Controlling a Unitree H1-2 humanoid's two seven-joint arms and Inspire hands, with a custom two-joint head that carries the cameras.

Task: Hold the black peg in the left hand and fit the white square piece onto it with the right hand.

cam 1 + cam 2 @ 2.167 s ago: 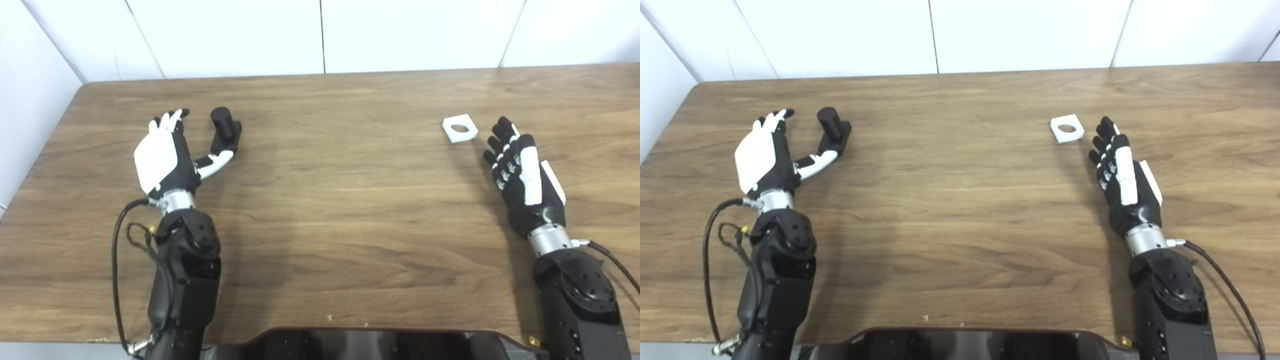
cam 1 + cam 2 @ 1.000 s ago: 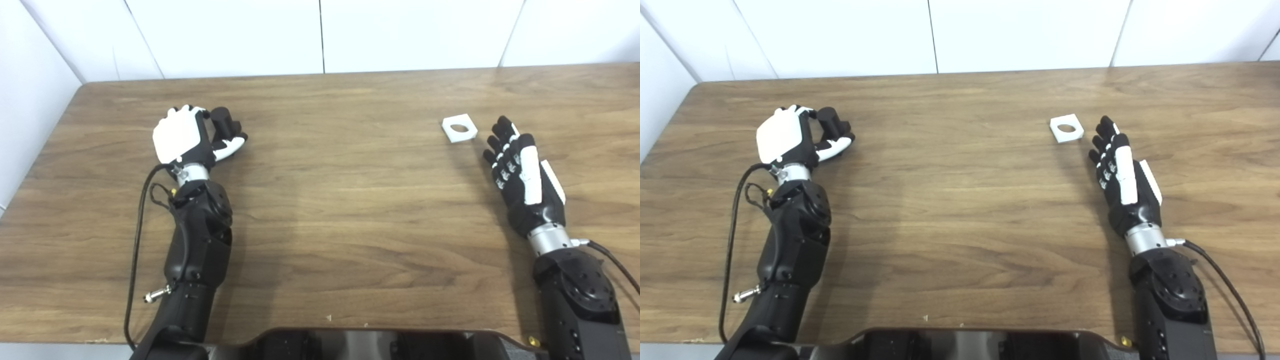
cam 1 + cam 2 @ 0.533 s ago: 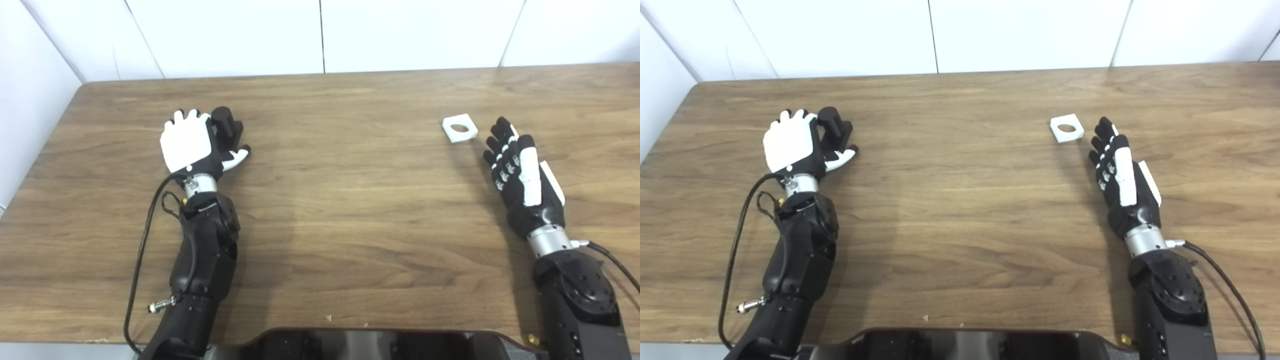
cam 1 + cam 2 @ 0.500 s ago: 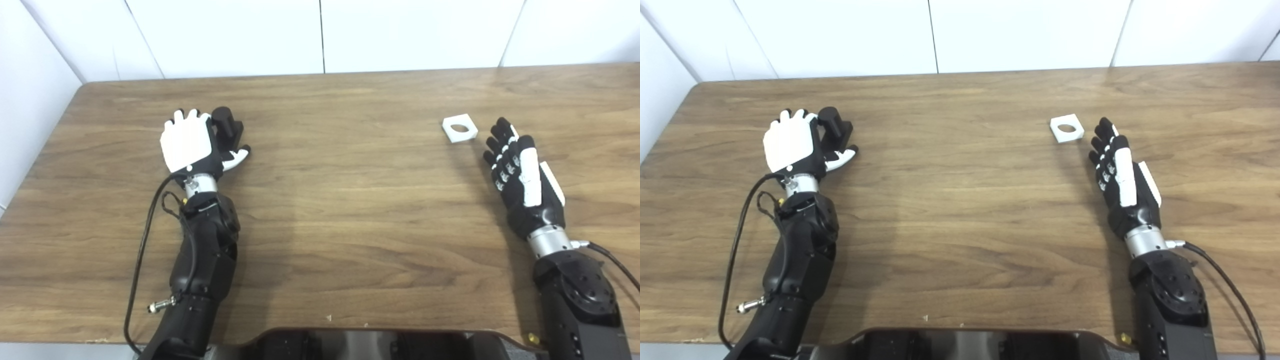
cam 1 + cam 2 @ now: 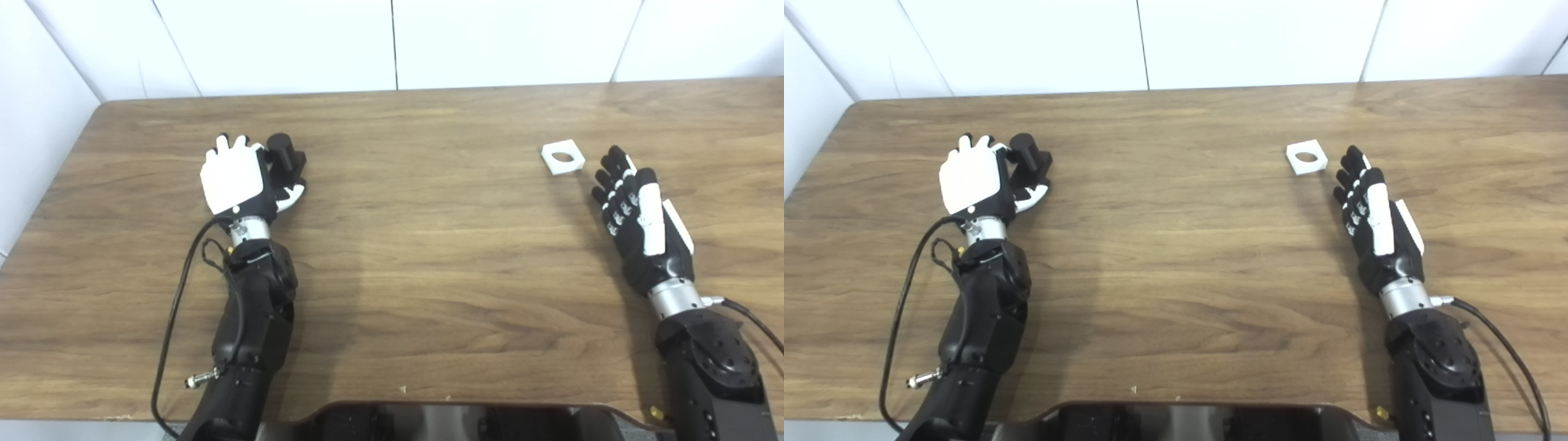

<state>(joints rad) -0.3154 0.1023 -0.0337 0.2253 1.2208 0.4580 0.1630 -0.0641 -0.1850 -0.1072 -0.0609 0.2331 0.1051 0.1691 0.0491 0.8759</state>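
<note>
The left hand [image 5: 236, 180], black with a white plate across its back, is still mostly open beside the black plastic peg [image 5: 283, 160], a short round post rising from a blocky base. Its fingers [image 5: 231, 143] reach forward along the left side of the piece while the white-tipped thumb [image 5: 293, 195] crosses under the base on the near side, so the peg is between them but not yet gripped. The post points up and slightly away from the robot, its round top showing just right of the white back plate. The base still rests on the tabletop. The left forearm [image 5: 983, 312] runs from the bottom edge up to the hand, with a black cable [image 5: 174, 309] looping along its outer side.

The right hand [image 5: 637, 214] holds nothing. It is turned edge-on, thumb side up, with its fingers [image 5: 612, 177] stretched forward and loosely apart. A white strip runs along the thumb, and a white plate shows on the far side of the palm. Its fingertips point toward the white square plastic piece with a round hole [image 5: 1306, 157], which lies flat on the brown wood-grain table [image 5: 429, 245], just beyond and to the left of them, not touching. The two task pieces are well apart, peg at the table's left, square piece at its right. White wall panels [image 5: 392, 43] stand behind the table's far edge.
</note>
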